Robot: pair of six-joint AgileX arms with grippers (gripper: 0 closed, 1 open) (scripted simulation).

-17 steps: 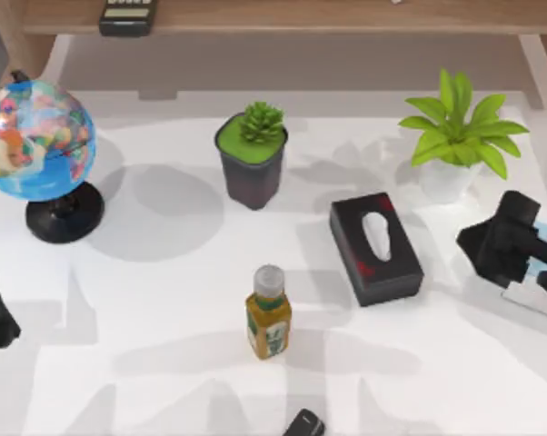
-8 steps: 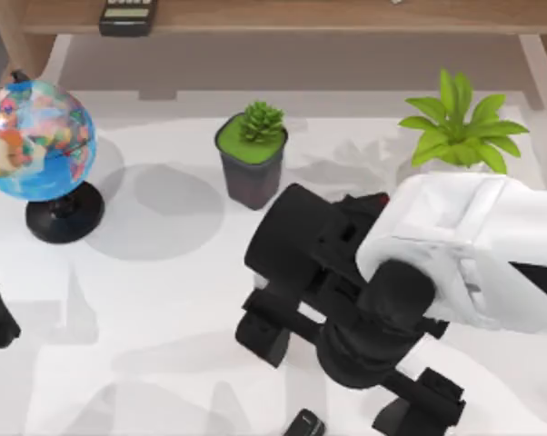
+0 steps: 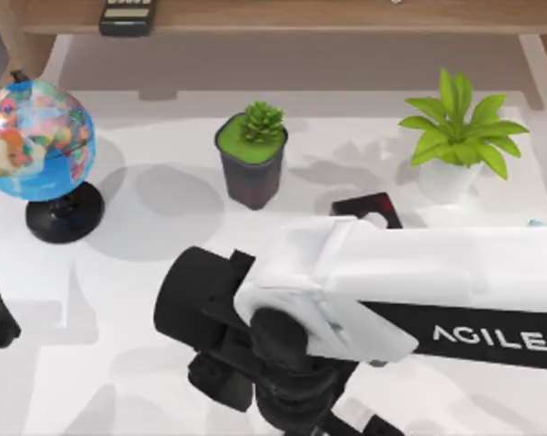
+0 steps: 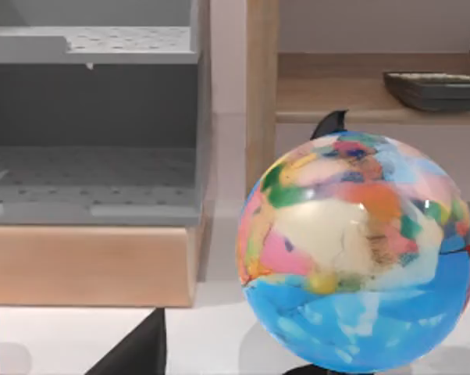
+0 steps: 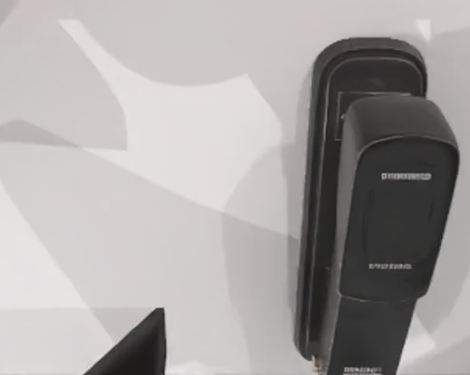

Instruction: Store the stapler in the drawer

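The white table point(image 3: 164, 300) lay under my right arm point(image 3: 419, 291), stretched over its near edge, and the stapler point(image 5: 375, 219) lay flat just below that wrist, long axis along the camera's upright; my grip I cannot tell.

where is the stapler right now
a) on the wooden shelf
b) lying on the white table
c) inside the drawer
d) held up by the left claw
b: in the right wrist view the stapler lies flat on the white table, ungripped, while the right arm reaches across the table in the top view.
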